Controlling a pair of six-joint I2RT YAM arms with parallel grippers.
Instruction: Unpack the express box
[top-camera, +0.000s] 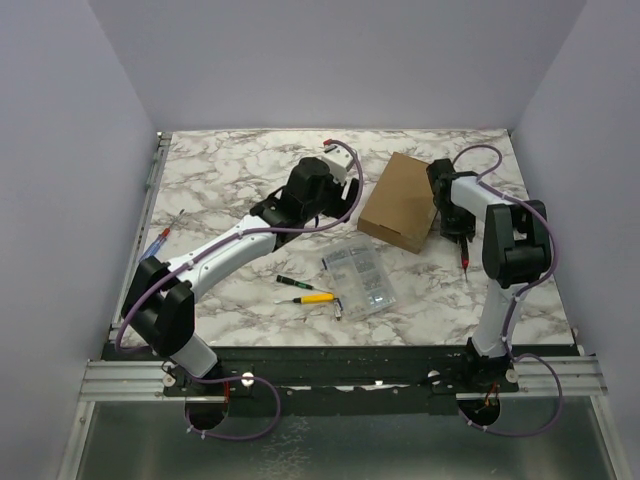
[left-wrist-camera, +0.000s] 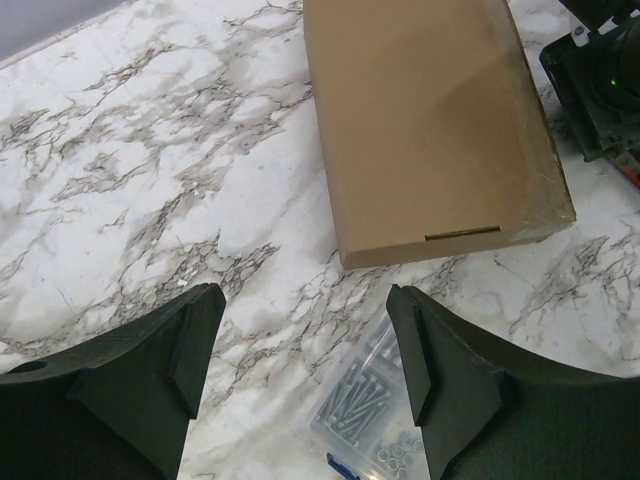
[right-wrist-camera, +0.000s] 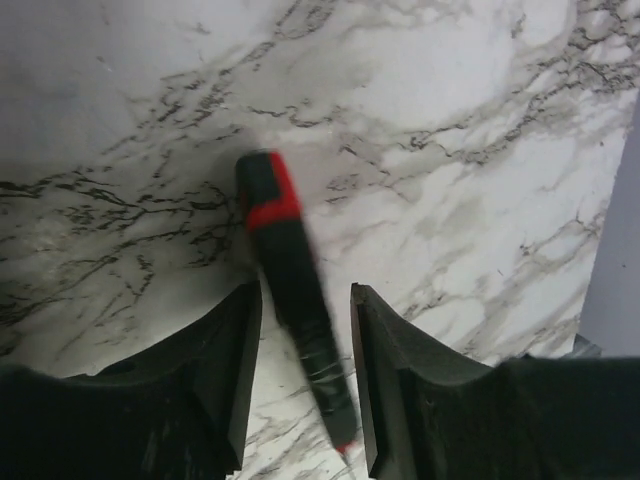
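On a marble-patterned desk (top-camera: 230, 170), the express box (top-camera: 402, 200) lies flat with its lid down, a plain brown cardboard mailer resting just ahead of the left end effector (left-wrist-camera: 303, 300) and just beside the right end effector (right-wrist-camera: 305, 292), on that arm's inner side. Fingers of the left end effector stand wide apart over bare desk and grip nothing; the box's tabbed front edge faces them. Jaws of the right end effector are parted too, with a black tool with a red band (right-wrist-camera: 285, 250) lying blurred between the fingers, a gap showing on either side of its shaft. Beneath and slightly ahead of the left end effector sits a clear plastic case (top-camera: 362, 275) of small metal parts, near the box but apart from it. Beside that case, on the left arm's side, lie a yellow-handled screwdriver (top-camera: 315, 298) and a smaller dark one (top-camera: 290, 283).
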